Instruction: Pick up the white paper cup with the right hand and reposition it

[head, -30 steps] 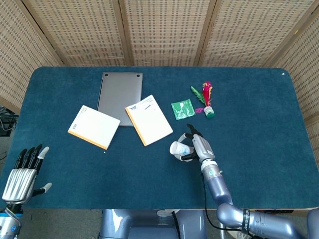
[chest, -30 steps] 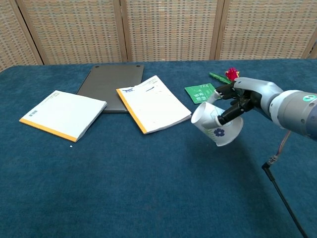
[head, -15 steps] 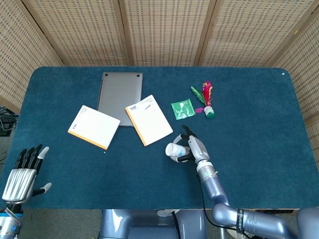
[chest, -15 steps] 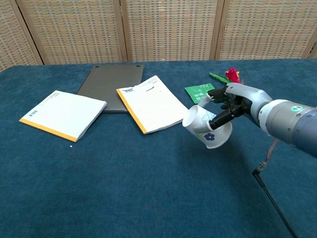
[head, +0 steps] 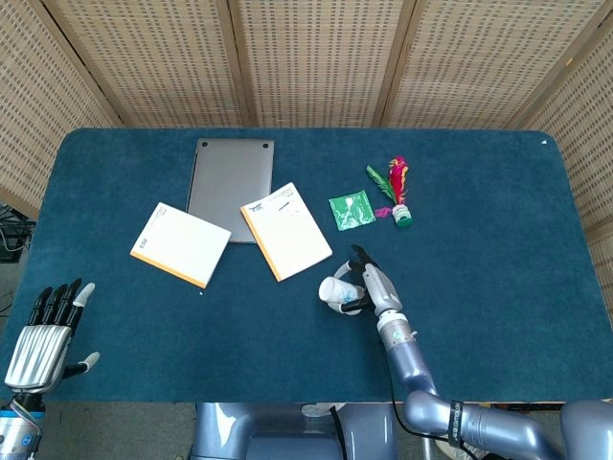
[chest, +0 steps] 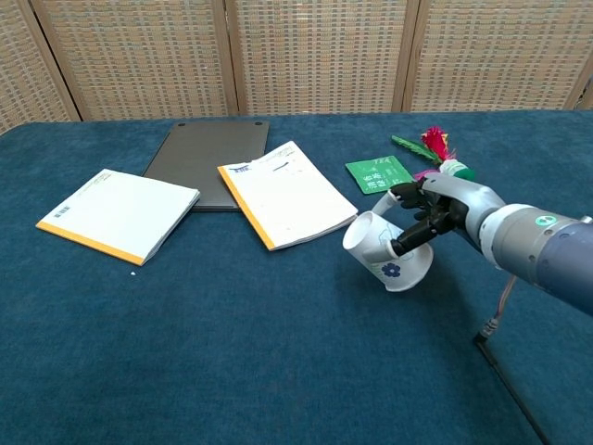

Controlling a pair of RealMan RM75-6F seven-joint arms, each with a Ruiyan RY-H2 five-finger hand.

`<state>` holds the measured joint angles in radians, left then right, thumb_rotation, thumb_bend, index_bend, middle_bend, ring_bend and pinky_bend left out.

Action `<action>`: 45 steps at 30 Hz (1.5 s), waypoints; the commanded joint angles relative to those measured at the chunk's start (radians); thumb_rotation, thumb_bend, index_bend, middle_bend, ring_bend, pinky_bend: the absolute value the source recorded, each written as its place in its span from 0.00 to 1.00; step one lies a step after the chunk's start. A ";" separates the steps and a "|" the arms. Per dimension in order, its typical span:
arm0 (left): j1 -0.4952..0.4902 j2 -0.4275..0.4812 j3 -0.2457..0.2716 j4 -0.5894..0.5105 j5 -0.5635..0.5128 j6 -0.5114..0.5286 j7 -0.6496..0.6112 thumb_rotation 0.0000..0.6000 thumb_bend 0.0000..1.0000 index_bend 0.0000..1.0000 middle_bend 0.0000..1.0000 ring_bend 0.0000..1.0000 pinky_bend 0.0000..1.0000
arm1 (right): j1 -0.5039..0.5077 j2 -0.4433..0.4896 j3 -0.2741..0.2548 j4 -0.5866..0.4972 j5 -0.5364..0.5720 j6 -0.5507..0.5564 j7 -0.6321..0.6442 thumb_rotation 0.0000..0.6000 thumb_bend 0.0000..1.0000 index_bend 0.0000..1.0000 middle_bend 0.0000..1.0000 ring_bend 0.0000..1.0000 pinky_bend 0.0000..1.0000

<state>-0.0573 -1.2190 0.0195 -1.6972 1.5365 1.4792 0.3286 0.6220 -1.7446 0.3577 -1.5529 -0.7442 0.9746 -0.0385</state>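
1. While tilted with its mouth to the right, white paper cup with a blue flower print point(chest: 384, 260) pinched by the right hand point(chest: 434, 211).
2. Sits just right of the orange-edged white notebook point(chest: 283, 194).
3. Left hand point(head: 46, 335) spread, holding nothing, off the near-left table edge.

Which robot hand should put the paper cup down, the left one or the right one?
The right hand, most likely. It already holds the white paper cup, tilted, just right of the right-hand notebook. The left hand sits open at the table's near left corner, a long way from the cup.
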 commanded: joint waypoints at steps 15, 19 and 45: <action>0.001 0.000 0.003 -0.004 0.006 0.002 0.004 1.00 0.14 0.00 0.00 0.00 0.00 | -0.026 0.031 -0.031 -0.007 -0.015 0.065 -0.045 1.00 0.27 0.46 0.00 0.00 0.00; 0.000 -0.001 0.005 -0.004 0.007 -0.001 0.008 1.00 0.14 0.00 0.00 0.00 0.00 | -0.045 0.055 -0.046 -0.014 -0.028 0.073 -0.045 1.00 0.27 0.46 0.00 0.00 0.00; 0.002 0.002 -0.003 -0.002 -0.003 0.003 -0.005 1.00 0.14 0.00 0.00 0.00 0.00 | -0.153 0.280 -0.153 -0.198 -0.316 0.206 -0.090 1.00 0.26 0.26 0.00 0.00 0.00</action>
<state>-0.0556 -1.2168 0.0172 -1.6995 1.5339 1.4820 0.3243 0.4861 -1.5000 0.2277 -1.7299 -1.0089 1.1576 -0.1176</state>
